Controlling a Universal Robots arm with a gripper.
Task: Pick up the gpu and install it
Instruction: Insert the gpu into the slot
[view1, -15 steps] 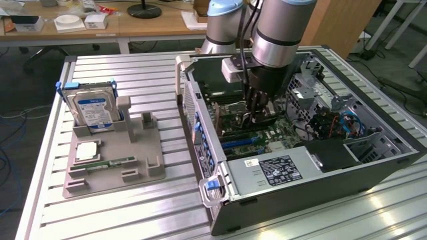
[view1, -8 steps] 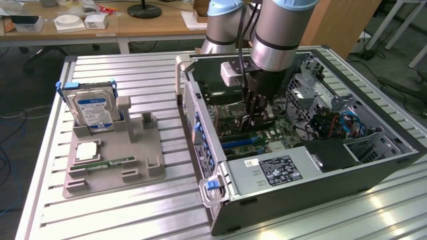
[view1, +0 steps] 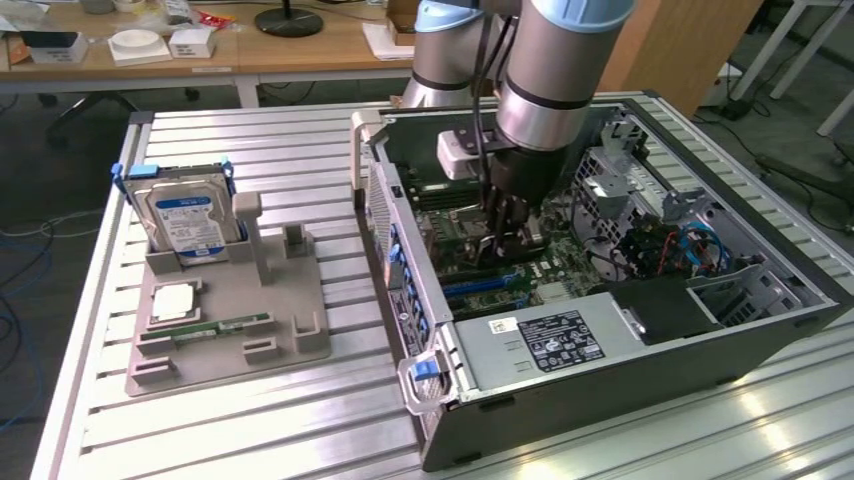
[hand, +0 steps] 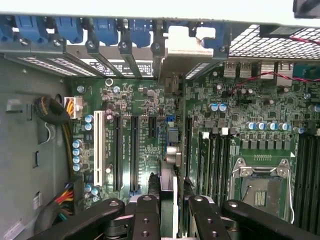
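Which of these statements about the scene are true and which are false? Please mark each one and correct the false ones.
1. The gripper is down inside the open computer case. True.
2. The gpu lies flat on the grey holder. False: it stands on edge between the gripper's fingers, over the motherboard.
3. The hard drive stands upright in the grey holder. True.
4. The hard drive is inside the case. False: it is outside, at the exterior view's left.
5. A green memory stick lies on the holder. True.
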